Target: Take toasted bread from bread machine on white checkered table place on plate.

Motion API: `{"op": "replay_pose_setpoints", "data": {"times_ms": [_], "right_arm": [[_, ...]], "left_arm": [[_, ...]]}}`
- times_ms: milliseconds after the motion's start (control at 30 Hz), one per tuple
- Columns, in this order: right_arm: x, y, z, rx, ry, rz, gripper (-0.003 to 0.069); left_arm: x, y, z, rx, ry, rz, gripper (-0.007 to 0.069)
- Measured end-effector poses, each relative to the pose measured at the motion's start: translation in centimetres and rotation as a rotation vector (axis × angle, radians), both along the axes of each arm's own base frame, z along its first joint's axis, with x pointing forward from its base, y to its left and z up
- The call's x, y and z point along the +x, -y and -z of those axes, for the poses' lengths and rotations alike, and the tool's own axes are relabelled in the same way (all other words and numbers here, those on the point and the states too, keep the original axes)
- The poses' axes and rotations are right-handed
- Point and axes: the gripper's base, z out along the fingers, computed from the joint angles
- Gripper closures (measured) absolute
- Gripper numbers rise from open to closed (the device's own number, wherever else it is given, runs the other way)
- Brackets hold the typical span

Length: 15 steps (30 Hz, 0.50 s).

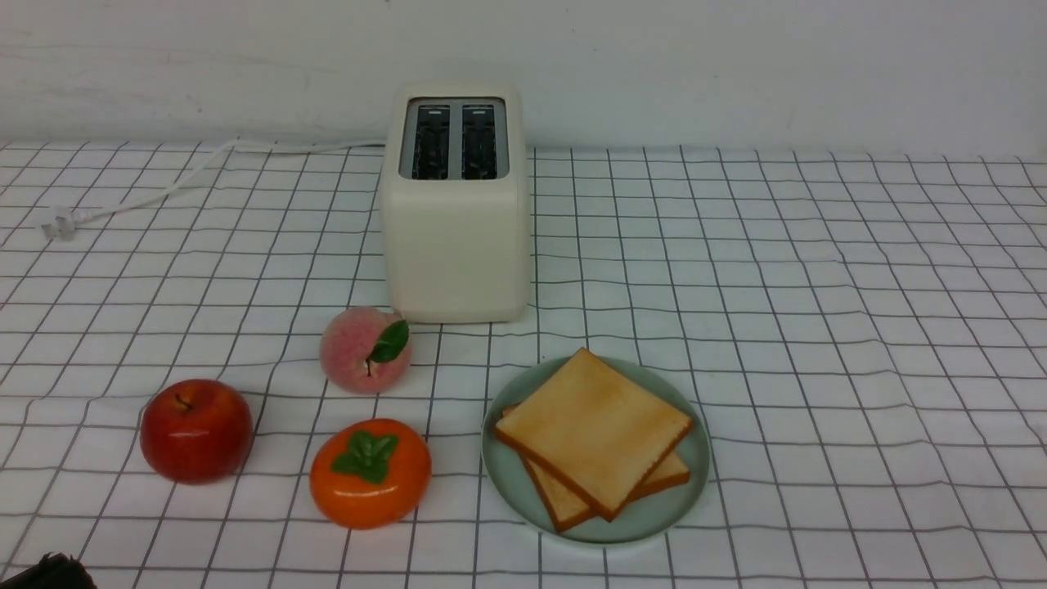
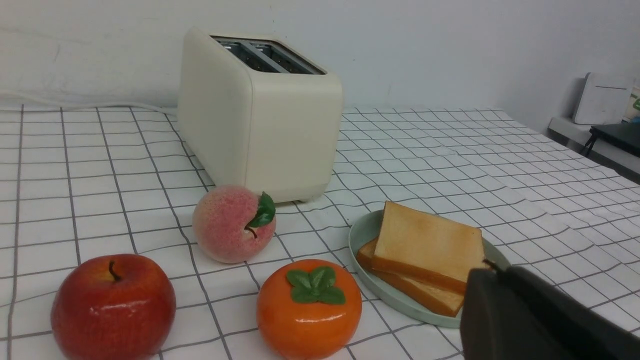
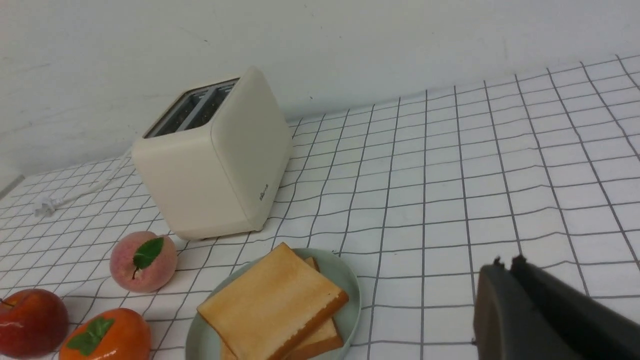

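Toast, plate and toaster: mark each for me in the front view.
toast (image 1: 593,425), front view, face of the top slice.
plate (image 1: 658,511), front view, bare near rim.
toaster (image 1: 454,245), front view, near wall.

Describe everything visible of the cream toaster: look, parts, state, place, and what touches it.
The toaster is a boxy cream-white appliance with rounded corners, seemingly matte plastic. Its grey top panel holds two dark slots, both empty. A small grey mark sits low on one side. It stands upright at the back of the checkered table, near the wall. A white cord runs from behind it, the plug lying loose. Nothing else touches it; the peach lies just in front, apart.
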Motion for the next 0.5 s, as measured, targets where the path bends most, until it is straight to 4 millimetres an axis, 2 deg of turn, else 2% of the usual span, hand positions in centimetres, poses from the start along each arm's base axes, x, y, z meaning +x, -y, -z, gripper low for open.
{"op": "replay_pose_setpoints", "data": {"times_ms": [500], "right_arm": [[-0.02, -0.04, 0.13, 0.001, -0.012, -0.005, 0.0643]], "left_arm": [[0.0, 0.0, 0.0, 0.0, 0.0, 0.0, 0.0608]]}}
